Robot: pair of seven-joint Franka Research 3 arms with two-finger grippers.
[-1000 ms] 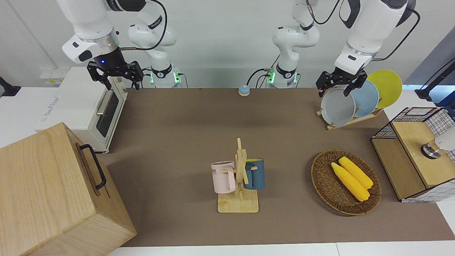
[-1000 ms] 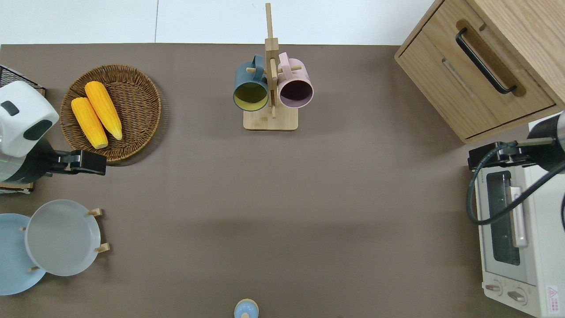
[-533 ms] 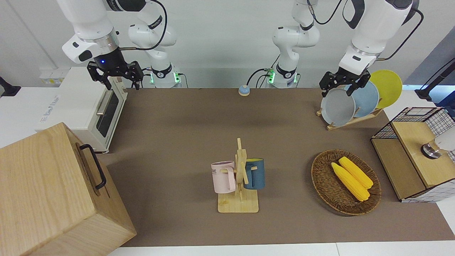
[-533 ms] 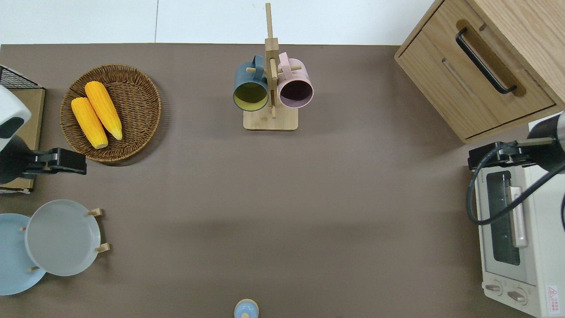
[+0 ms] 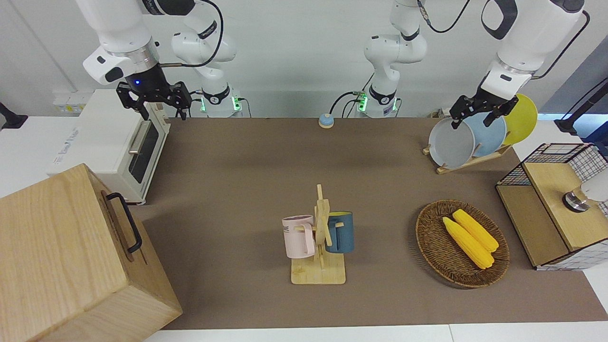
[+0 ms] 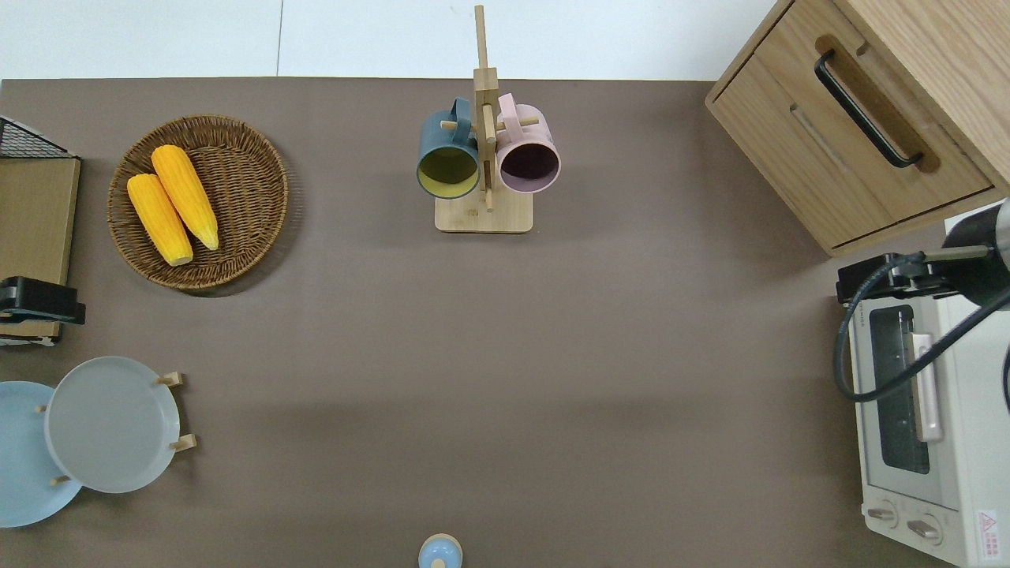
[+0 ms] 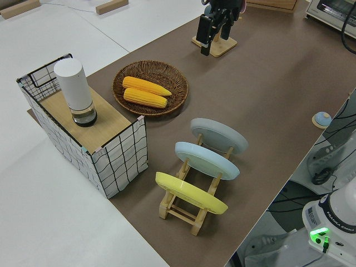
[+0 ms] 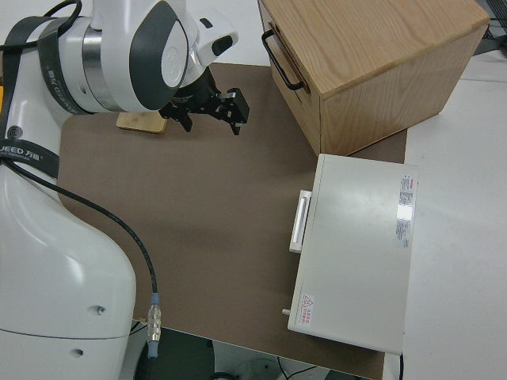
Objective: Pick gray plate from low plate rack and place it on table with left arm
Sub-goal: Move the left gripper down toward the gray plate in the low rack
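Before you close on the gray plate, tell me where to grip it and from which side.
Grip the gray plate by its top rim, coming down from above. It stands tilted on edge in the low plate rack, its lower rim held by the pegs, the light blue plate close beside it. The left gripper is open.

Gray plate (image 5: 451,143) round, pale, leaning in end slot of low wood rack (image 5: 468,163) on brown counter (image 5: 247,180); left hand (image 5: 477,110) above plates, fingers spread.
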